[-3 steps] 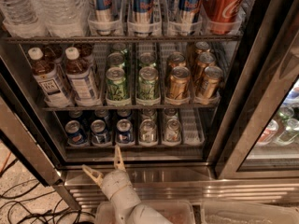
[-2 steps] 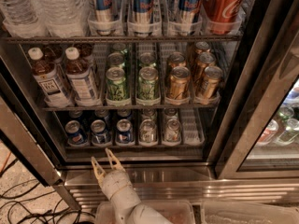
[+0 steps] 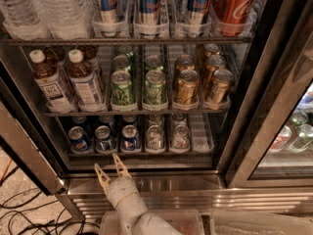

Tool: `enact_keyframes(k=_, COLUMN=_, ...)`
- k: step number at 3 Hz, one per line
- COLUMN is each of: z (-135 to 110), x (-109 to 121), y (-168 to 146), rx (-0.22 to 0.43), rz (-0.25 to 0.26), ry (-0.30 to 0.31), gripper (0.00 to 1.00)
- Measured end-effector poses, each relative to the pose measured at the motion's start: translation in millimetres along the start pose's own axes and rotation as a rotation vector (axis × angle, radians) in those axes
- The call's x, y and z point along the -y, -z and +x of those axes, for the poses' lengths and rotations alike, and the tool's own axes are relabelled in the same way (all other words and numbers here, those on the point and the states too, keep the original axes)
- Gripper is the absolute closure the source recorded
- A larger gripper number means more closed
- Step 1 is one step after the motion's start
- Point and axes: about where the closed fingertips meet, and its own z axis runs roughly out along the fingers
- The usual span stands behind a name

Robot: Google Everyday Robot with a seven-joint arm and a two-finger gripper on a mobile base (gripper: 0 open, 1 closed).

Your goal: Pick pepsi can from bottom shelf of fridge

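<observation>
The fridge stands open with a steel frame and dark wire shelves. On the bottom shelf, three dark-blue pepsi cans stand in the left lanes, with two plain silver cans to their right. My gripper is white with tan fingers. It points up at the fridge's steel sill, just below and in front of the pepsi cans. Its fingers are spread in a narrow V and hold nothing.
The shelf above holds tea bottles, green cans and gold cans. The top shelf holds water bottles, tall blue cans and a red can. A glass door's edge slants at right. Cables lie on the floor.
The fingers were spread wide a second ago and have closed to a narrower V. The gripper has turned slightly and stays at the sill below the pepsi cans.
</observation>
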Motion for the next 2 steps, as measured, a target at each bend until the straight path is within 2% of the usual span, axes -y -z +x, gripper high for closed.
enact_keyframes(k=2, z=-4.3, x=16.4, y=-25.7, rx=0.01, rz=-0.012, ry=-0.038, gripper=0.36)
